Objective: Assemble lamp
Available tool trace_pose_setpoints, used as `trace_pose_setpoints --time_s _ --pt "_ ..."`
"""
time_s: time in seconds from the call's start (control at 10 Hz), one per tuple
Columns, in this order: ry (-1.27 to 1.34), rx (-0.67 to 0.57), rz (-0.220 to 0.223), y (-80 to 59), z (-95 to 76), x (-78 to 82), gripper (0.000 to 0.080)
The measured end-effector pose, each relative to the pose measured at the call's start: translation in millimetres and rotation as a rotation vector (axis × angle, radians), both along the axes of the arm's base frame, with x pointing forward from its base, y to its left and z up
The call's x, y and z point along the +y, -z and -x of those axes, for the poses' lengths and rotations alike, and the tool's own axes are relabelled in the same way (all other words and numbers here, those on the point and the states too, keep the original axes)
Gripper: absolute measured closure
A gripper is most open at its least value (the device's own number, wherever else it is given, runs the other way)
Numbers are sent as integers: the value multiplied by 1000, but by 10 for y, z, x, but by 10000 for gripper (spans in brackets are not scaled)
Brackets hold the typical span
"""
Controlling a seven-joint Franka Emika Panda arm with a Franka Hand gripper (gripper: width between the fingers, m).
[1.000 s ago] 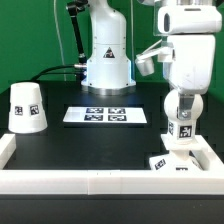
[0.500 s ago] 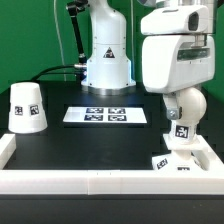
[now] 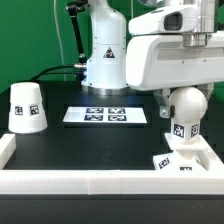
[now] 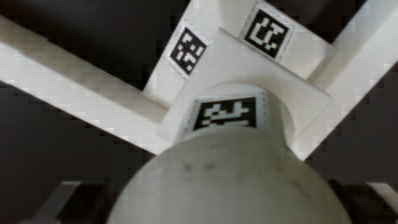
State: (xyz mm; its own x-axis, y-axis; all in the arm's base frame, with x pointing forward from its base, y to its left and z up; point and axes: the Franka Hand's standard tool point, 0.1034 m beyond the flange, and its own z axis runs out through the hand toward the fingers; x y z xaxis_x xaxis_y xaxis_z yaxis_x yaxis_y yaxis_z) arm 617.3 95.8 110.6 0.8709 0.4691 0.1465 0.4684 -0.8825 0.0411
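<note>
Visible below the hand in the exterior view, the jaws stand closed on the bulb

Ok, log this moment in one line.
gripper: closed on bulb | bulb: upright on base | shade: apart, exterior view's left

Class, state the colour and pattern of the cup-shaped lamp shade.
White shade, black-and-white square tags; exterior view shows it best.

Table: shade; marker board; seemingly base.
</note>
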Motion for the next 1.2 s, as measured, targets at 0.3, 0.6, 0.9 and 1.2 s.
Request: trace_pose_setpoints --time_s 0.3,0.6,0.9,1.2 --pt "234 -3 -37 -8 -10 -8 223" --pt "576 32 -82 10 30 -5 223" --pt "746 44 -107 31 43 -18 223" --pt "1004 71 -156 36 68 4 223"
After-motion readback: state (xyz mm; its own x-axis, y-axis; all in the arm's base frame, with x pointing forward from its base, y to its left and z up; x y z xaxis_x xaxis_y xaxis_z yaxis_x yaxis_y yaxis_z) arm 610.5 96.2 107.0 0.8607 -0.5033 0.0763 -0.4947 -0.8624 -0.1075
